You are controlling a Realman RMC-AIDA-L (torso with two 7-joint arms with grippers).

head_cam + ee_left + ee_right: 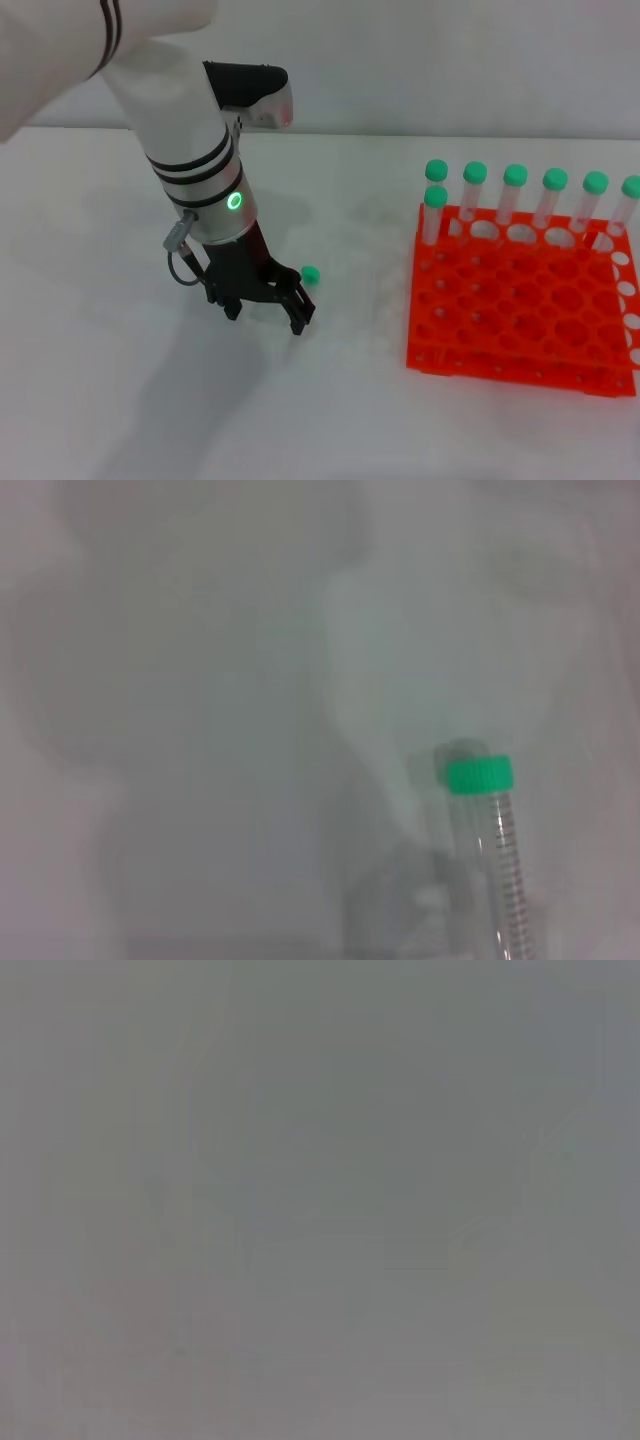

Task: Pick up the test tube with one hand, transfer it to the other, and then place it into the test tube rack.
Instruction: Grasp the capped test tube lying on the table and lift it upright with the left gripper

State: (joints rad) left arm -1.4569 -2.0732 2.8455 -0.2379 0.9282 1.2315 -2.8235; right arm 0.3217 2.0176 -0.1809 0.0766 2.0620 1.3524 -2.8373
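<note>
The test tube lies flat on the white table; its green cap (pixel 310 273) shows just beyond my left gripper (pixel 268 318), and its clear body is mostly hidden behind the fingers. The left gripper, on a silver-white wrist with a green ring light (pixel 234 201), reaches down to the table with its black fingers open near the tube. In the left wrist view the tube (pixel 492 860) and its green cap lie close by on the table. The orange test tube rack (pixel 520 310) stands at the right. My right gripper is out of view.
Several green-capped tubes (pixel 514 195) stand upright in the rack's back row, and one more (pixel 434 212) stands at its left in the row in front of them. The right wrist view shows only plain grey.
</note>
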